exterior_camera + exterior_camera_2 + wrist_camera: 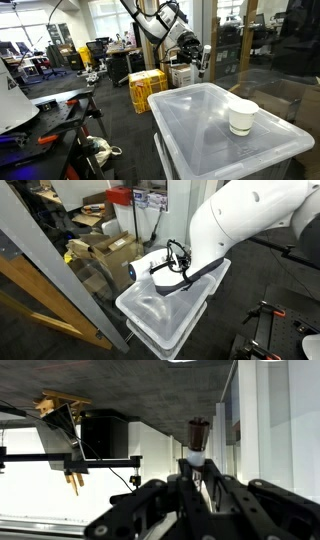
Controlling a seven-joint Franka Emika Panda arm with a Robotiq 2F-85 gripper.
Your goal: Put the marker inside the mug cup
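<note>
The cream-white mug cup (242,117) stands upright on the translucent plastic bin lid (195,135), near its right side. My gripper (192,50) hangs well behind the lid and away from the cup. In the wrist view my gripper (197,478) is shut on the marker (197,442), whose dark end sticks out past the fingertips. In an exterior view my white arm (250,220) reaches over the bin lid (160,320) with the gripper (160,270) above it. The cup is hidden there.
Yellow crates (147,88) stand on the floor behind the bin. A cluttered workbench (50,110) is at the left. Glass partitions (265,50) rise at the right. Cardboard boxes (105,250) lie beyond the bin.
</note>
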